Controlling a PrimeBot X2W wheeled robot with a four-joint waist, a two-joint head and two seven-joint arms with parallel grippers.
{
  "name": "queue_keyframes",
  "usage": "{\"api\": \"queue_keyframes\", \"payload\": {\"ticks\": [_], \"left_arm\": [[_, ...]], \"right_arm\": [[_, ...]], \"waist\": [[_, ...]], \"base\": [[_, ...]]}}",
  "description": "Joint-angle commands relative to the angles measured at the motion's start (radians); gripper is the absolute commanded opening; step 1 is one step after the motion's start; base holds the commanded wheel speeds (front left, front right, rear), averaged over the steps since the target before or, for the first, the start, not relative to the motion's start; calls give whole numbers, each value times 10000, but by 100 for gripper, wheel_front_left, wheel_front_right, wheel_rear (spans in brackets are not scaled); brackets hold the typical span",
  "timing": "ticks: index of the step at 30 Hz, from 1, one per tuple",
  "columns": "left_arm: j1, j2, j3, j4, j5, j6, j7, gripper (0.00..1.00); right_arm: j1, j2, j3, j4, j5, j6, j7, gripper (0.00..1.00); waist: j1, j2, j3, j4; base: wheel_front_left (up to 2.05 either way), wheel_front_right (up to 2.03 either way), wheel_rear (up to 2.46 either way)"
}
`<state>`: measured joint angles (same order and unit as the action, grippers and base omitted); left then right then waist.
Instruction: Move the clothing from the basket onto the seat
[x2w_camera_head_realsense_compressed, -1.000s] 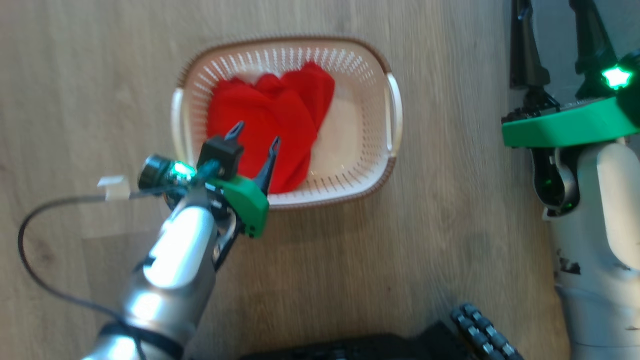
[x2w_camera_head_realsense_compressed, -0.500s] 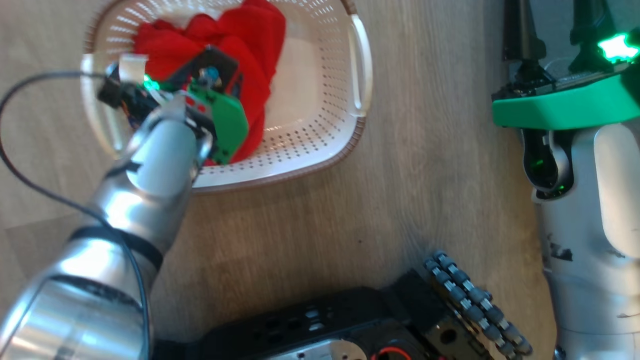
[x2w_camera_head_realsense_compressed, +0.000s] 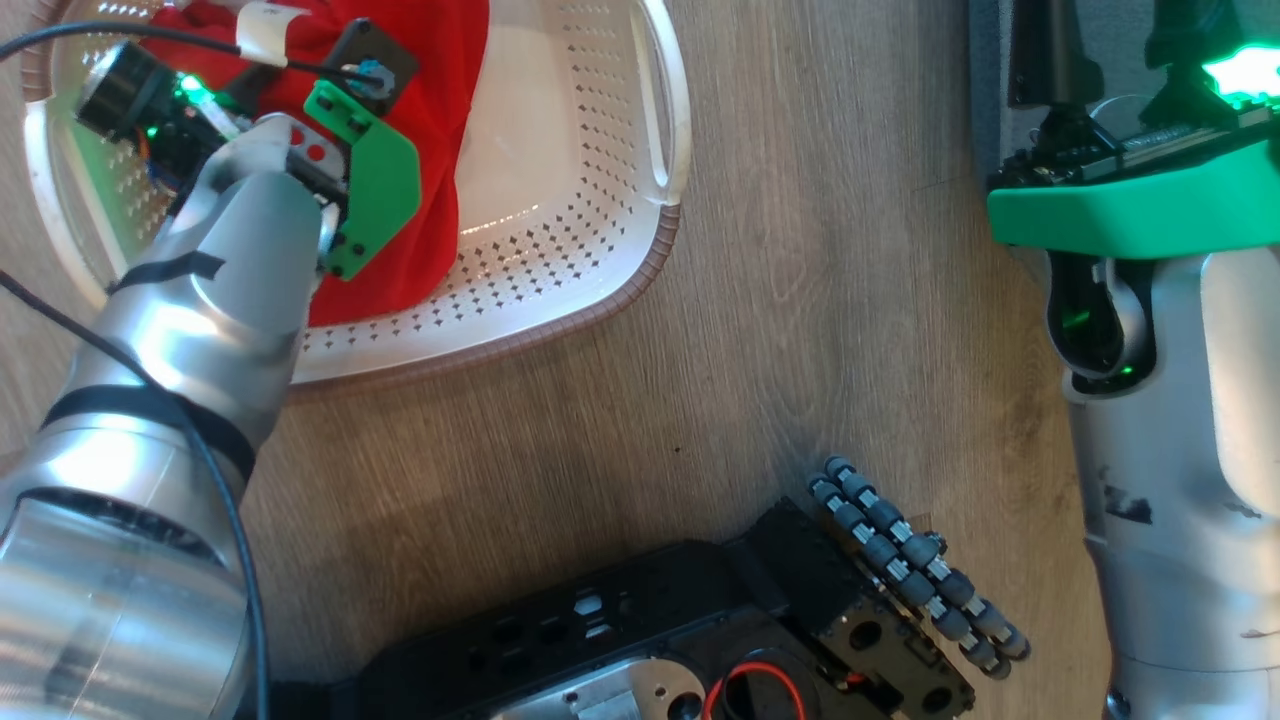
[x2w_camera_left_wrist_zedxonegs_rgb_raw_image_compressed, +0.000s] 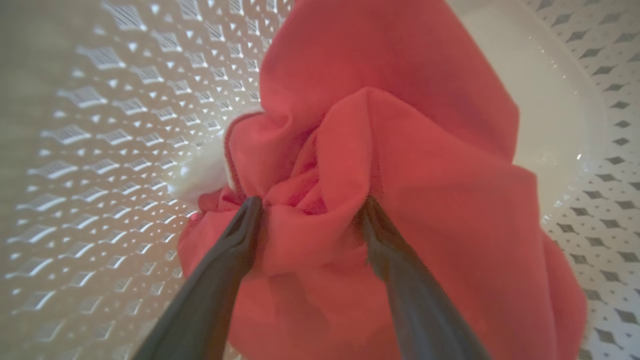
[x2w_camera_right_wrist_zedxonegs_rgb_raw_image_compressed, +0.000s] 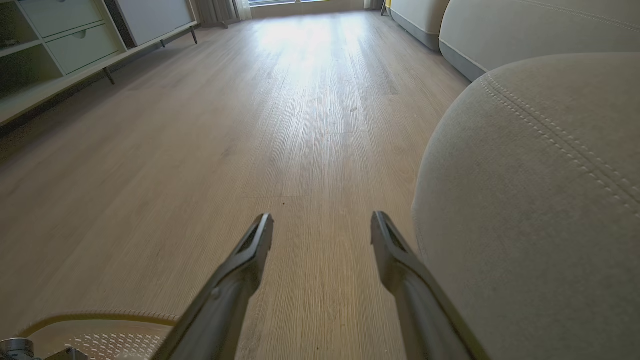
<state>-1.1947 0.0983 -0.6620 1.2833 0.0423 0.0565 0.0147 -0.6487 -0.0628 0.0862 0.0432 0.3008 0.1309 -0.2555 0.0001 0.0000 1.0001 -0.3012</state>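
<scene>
Pale wood-plank floor (x2w_camera_head_realsense_compressed: 800, 300), living room. Red clothing (x2w_camera_left_wrist_zedxonegs_rgb_raw_image_compressed: 400, 150): crumpled and heaped at the upper left of the head view, all of it contained in the perforated basket (x2w_camera_head_realsense_compressed: 560, 250), whose right half is left bare. Left gripper (x2w_camera_left_wrist_zedxonegs_rgb_raw_image_compressed: 311, 207): jaws spread wide, tips sunk into the fabric with a raised fold bracketed between them, apparently so that a pinch can be taken; nothing clamped yet. Right gripper (x2w_camera_right_wrist_zedxonegs_rgb_raw_image_compressed: 322, 225): spread and empty, held over floor just beside the grey seat (x2w_camera_right_wrist_zedxonegs_rgb_raw_image_compressed: 540, 200), judged to be kept clear of the pick.
</scene>
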Motion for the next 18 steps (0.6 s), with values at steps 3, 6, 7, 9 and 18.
{"api": "queue_keyframes", "payload": {"ticks": [3, 6, 7, 9, 18], "left_arm": [[-46, 330, -163, -29, 214, 69, 209, 100], [-39, 370, -382, 4, 339, -14, 448, 100], [-5, 362, -435, 13, 350, -78, 515, 100], [105, 324, -505, 25, 333, -166, 572, 100], [496, 27, -542, 47, 6, -65, 214, 0]], "right_arm": [[564, 124, 17, -415, 107, -2, -63, 100], [744, 124, -78, -485, 74, -2, -63, 100], [793, 124, -106, -504, 57, -2, -63, 100], [870, 124, -145, -552, -10, -2, -63, 100], [748, 125, -121, -632, -206, -2, -63, 100]], "waist": [[-1, 0, 46, -25], [-1, 0, 92, -18], [-1, 0, 105, -10], [-1, 0, 134, 52], [-1, 0, 93, 296]], "base": [[0, 0, 0], [0, 0, 0], [0, 0, 0], [0, 0, 0], [0, 0, 0]]}}
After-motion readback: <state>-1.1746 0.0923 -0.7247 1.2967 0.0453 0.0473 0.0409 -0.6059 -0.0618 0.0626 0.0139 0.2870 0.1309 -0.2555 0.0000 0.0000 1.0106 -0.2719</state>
